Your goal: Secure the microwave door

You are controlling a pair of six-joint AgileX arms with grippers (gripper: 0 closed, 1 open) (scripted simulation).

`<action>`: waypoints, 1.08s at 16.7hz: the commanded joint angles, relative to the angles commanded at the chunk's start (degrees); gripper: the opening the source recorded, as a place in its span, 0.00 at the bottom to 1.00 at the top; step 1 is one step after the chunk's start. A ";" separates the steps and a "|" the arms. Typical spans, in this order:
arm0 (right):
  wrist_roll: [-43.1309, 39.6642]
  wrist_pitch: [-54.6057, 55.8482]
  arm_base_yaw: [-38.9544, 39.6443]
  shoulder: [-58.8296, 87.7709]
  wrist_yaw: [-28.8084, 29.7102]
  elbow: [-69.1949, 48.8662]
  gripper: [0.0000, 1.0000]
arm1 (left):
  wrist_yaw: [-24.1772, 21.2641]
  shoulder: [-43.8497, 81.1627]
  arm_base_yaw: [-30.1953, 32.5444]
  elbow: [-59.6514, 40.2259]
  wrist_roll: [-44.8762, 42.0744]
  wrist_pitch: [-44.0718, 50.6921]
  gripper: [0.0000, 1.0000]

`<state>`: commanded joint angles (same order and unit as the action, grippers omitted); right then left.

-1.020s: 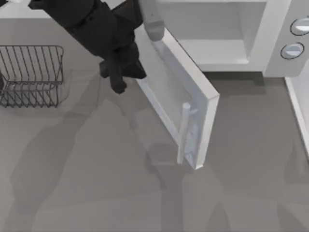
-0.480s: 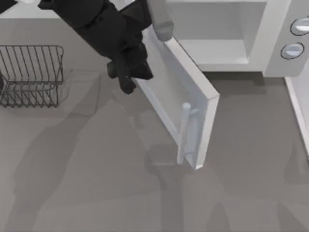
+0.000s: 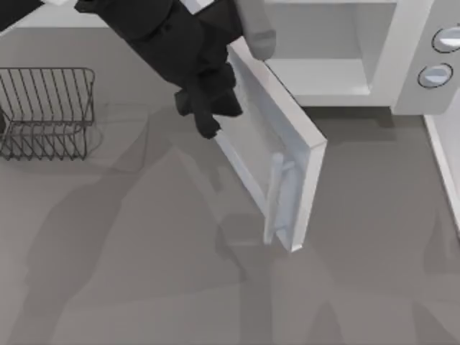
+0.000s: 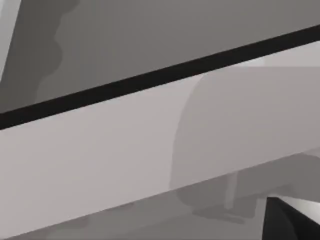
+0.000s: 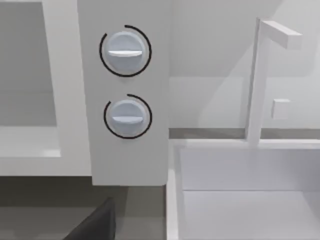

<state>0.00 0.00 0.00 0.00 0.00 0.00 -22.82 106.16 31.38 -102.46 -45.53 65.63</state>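
The white microwave (image 3: 402, 65) stands at the back right, its pale cavity (image 3: 316, 72) exposed. Its two grey knobs (image 5: 125, 51) face the right wrist camera. The microwave door (image 3: 251, 144) hangs open, angled out toward the table's front, with its bar handle (image 3: 274, 198) near the free edge. My left gripper (image 3: 208, 122) is at the door's outer face, near the hinge end and left of the window. The left wrist view looks close along a pale panel (image 4: 100, 160). A dark piece of my right gripper (image 5: 95, 225) sits low, below the microwave's knobs.
A dark wire rack (image 3: 47, 111) stands at the table's left edge. A white basin with a thin white spout (image 5: 255, 85) lies to the right of the microwave. Bare grey tabletop (image 3: 144, 273) stretches in front of the door.
My left arm has moved rightward and a little toward the front, closing in on the door's outer face. The door's angle looks almost unchanged.
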 joint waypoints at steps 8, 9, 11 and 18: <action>0.00 0.00 0.00 0.00 0.00 0.00 1.00 | 0.60 1.39 1.84 -1.89 1.99 -0.35 0.00; 0.00 0.00 0.00 0.00 0.00 0.00 1.00 | 0.72 1.84 2.31 -2.41 2.44 -0.36 0.00; 0.00 0.00 0.00 0.00 0.00 0.00 1.00 | 1.16 2.78 3.21 -3.48 3.50 -0.42 0.00; 0.00 0.00 0.00 0.00 0.00 0.00 1.00 | 1.53 3.23 3.92 -4.61 4.30 -0.67 0.00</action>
<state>0.00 0.00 0.00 0.00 0.00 0.00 -21.30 109.39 35.30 -107.07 -41.23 64.97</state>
